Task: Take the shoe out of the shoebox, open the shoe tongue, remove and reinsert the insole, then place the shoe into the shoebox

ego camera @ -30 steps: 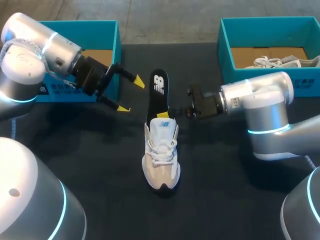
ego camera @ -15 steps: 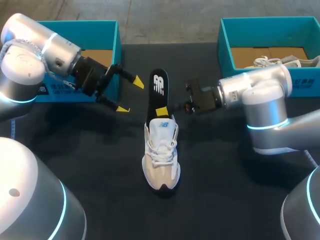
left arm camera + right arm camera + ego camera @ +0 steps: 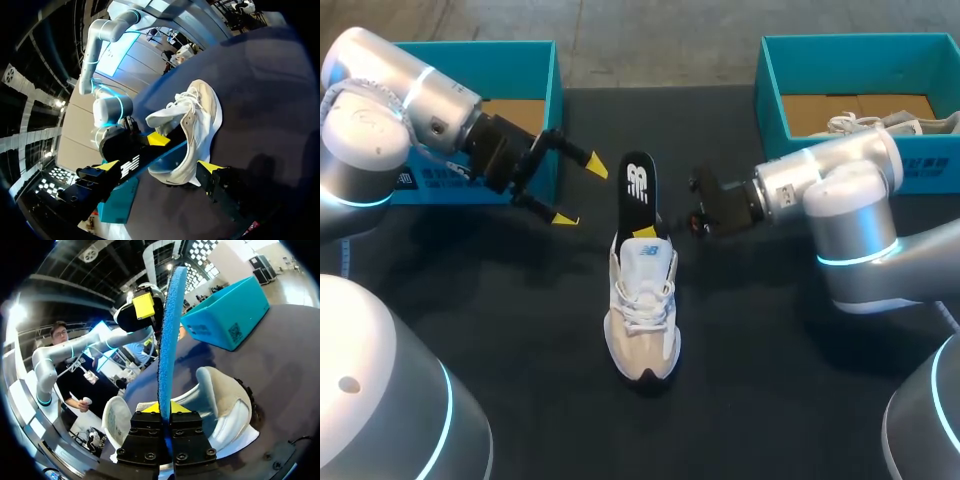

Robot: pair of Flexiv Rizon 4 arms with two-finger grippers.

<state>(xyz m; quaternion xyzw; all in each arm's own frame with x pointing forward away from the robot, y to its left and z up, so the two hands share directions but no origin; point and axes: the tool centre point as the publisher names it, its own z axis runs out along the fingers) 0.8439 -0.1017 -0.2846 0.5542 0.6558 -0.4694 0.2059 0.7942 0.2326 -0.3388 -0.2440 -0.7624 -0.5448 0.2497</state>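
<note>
The shoe (image 3: 642, 310) is set at the middle of the table (image 3: 760, 370), with the insole (image 3: 636, 190) raised from its heel toward the far edge. One shoebox (image 3: 545, 60) is placed at the far left corner, another box (image 3: 770, 75) at the far right, a second shoe (image 3: 880, 123) inside it.

The shoe (image 3: 642, 310) is white mesh cloth with smooth beige panels and woven laces, the insole (image 3: 170, 340) has a rough blue foam underside and a smooth black top, the bench (image 3: 520, 330) is matt dark cloth, and the left shoebox (image 3: 556, 100) is matt teal cardboard.
</note>
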